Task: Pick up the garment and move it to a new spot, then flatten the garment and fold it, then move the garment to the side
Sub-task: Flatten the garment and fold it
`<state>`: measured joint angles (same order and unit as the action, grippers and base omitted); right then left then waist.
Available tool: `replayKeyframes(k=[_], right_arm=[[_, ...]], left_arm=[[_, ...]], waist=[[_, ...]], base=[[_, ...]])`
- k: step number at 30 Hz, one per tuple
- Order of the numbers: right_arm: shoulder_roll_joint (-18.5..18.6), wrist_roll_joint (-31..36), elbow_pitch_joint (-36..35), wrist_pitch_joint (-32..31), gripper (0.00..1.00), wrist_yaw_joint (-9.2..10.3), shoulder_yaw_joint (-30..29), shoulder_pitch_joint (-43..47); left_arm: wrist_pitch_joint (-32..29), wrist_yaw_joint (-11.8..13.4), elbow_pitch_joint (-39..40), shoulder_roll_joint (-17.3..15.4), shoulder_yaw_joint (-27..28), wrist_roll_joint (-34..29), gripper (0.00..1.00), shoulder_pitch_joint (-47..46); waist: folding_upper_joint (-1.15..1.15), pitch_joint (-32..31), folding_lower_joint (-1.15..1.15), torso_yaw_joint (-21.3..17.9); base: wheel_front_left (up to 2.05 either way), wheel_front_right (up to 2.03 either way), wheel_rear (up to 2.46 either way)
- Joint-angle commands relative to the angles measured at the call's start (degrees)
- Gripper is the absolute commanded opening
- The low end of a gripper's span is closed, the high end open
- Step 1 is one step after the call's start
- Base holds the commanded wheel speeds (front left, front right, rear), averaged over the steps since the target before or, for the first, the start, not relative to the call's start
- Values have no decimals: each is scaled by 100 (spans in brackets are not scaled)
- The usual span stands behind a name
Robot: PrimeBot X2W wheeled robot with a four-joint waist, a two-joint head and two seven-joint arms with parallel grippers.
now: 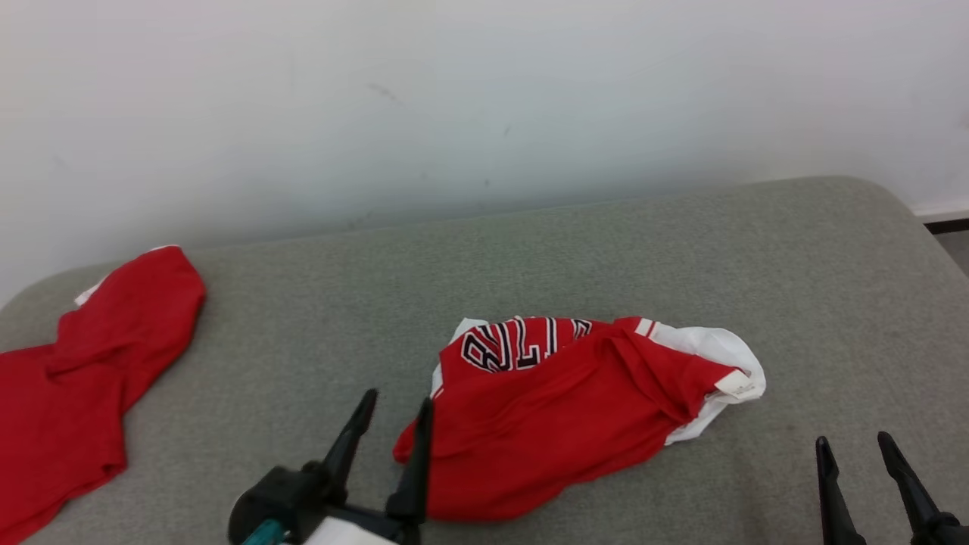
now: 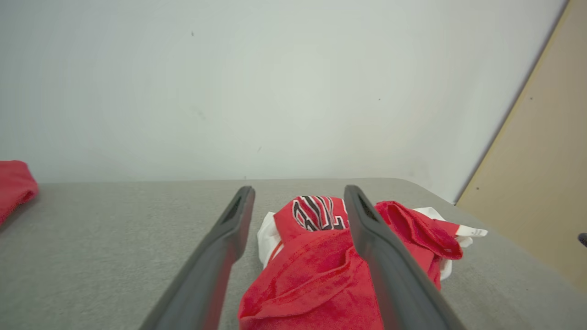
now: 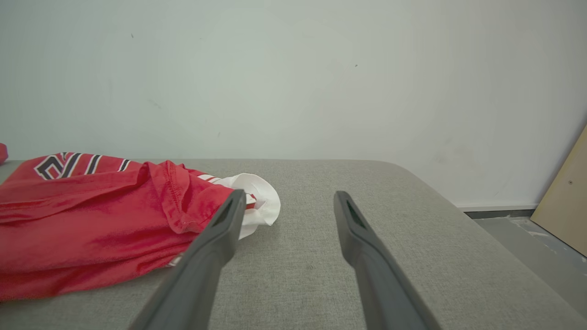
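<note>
1. Head view: crumpled red jersey with white trim and black lettering lies heaped on the grey fabric-covered bench, not yet lifted.
2. Left jaws wide and empty at the jersey's near-left edge, one finger over the hem. Contact unclear. Looks staged for the pick.
3. Right jaws wide and empty, off the jersey's white end and apart from it. Probably waiting for a second corner.
4. Second red cloth lies well left of the jersey. Likely not the target.

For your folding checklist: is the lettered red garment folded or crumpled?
Crumpled: the lettered garment lies bunched in uneven wrinkles, white inside showing.
</note>
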<state>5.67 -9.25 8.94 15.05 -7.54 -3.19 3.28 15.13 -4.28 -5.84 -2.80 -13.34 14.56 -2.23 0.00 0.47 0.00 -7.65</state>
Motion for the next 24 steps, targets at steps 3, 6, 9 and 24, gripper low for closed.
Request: replayKeyframes(k=[3,6,9,24], right_arm=[[-11,-43,58,18,100,11,186,-177],[-56,-68,106,18,100,11,390,-272],[-106,-100,139,18,100,11,653,-396],[-254,-299,92,18,100,11,1155,-693]], left_arm=[[2,-142,-325,-18,-615,-209,100,-615],[3,-222,-784,-21,-1208,-322,100,-1156],[2,-270,-1272,-23,-1680,-371,100,-1649],[-435,-117,-2863,-24,-3160,-512,100,-3553]], waist=[[0,146,0,-415],[0,229,0,-693],[0,374,0,-986],[0,922,0,-1654]], base=[[0,0,0],[0,0,0],[0,0,0],[0,0,0]])
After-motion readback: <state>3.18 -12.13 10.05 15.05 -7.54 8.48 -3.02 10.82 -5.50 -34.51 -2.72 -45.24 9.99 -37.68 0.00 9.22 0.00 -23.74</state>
